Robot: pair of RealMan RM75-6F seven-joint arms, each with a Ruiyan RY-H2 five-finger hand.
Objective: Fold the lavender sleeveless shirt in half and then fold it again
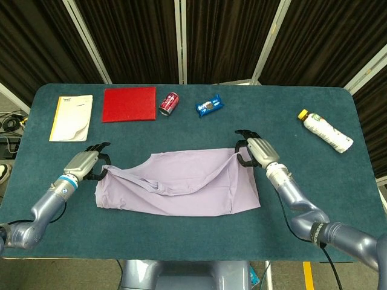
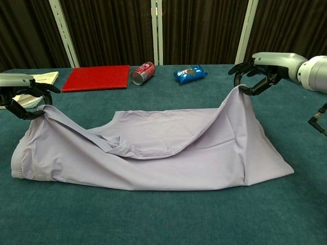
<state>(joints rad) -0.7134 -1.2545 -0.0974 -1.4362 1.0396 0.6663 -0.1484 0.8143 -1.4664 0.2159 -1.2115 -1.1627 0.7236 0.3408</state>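
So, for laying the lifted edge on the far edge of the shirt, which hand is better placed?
Probably the right hand: it holds its corner of the lavender shirt already at the far edge, while the left hand looks slightly short.

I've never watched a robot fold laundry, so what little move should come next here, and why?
Probably carry the lifted edge on toward the far edge and lay it down. The left hand and right hand each pinch a corner of the lavender shirt, held above the table, and the raised layer stops short of the far edge.
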